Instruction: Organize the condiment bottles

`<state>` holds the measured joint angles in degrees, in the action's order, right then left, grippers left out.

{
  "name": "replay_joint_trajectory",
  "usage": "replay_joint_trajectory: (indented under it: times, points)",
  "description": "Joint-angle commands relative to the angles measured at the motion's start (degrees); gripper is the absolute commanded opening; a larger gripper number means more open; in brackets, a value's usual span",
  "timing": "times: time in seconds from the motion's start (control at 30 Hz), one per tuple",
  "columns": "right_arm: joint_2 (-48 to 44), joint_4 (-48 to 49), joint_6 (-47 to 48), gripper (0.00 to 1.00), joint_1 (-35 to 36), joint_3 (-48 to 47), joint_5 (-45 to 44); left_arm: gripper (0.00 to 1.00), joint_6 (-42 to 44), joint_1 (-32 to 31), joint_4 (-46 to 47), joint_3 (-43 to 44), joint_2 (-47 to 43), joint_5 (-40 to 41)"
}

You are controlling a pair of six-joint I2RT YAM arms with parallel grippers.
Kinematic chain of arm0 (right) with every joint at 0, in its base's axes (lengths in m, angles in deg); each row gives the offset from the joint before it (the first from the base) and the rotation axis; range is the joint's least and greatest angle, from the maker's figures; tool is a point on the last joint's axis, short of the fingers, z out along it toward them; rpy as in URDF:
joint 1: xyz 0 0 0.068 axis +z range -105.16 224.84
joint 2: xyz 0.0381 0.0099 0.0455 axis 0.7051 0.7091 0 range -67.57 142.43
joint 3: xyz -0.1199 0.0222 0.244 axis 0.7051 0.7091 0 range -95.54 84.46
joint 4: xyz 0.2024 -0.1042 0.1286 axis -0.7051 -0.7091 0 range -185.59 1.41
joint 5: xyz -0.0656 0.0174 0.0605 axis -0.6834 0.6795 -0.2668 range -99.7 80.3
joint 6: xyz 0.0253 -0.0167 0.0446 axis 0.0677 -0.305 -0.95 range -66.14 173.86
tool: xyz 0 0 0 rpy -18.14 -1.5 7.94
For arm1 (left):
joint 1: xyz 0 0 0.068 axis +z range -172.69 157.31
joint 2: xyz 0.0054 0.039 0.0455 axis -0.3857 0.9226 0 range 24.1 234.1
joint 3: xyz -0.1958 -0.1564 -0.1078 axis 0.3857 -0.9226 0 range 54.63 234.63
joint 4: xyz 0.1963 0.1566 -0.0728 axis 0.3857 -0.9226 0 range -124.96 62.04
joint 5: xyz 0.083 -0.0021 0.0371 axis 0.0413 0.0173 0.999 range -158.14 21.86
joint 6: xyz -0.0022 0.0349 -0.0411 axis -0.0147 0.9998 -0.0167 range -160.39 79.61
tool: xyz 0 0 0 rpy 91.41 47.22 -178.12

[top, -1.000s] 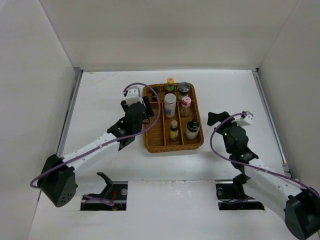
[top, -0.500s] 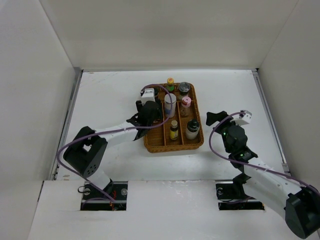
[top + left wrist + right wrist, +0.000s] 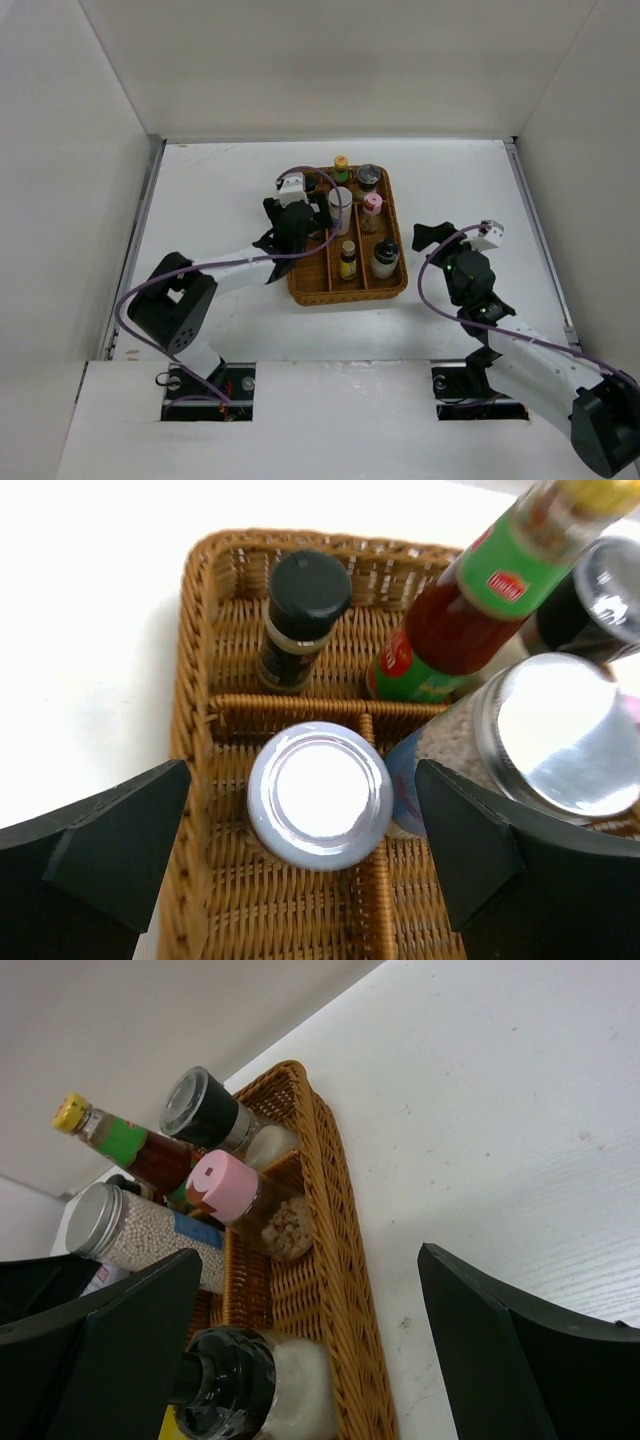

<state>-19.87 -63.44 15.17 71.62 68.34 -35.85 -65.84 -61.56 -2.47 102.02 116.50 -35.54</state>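
With left hand (image 3: pixel 302 780) spread wide, straddling a white-lidded jar (image 3: pixel 320 795) without touching it. Jar upright in the left column of the wicker tray (image 3: pixel 195 680), mid-worktop (image 3: pixel 220 190), one cell nearer than the black-capped bottle (image 3: pixel 300 610). Looks like the release at the end of a placement. Right hand (image 3: pixel 310 1255) spread too, empty, off the tray's right edge. Next, probably: lift straight up, clear of the leaning sauce bottle (image 3: pixel 450 610).
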Motion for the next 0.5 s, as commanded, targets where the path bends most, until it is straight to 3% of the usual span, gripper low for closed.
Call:
replay_joint_trajectory:
  times: [0.0,0.13,0.33,0.47]
  points:
    - [-1.3,3.9,1.0,0.96,0.8,-2.0,-1.4,1.00,0.6,-0.9,3.5,-2.0,-8.4,2.1]
    - [-1.5,3.9,1.3,1.00,1.1,-2.1,-1.8,1.00,1.4,-2.7,2.5,-5.6,-18.5,7.5]
    - [-1.6,2.5,1.4,1.00,1.6,-2.2,-6.2,1.00,0.0,-1.9,0.4,-12.1,-29.8,7.1]
    - [-1.9,2.0,1.1,1.00,1.7,-1.9,-8.0,1.00,-7.7,5.9,-3.6,-19.3,-30.7,7.1]
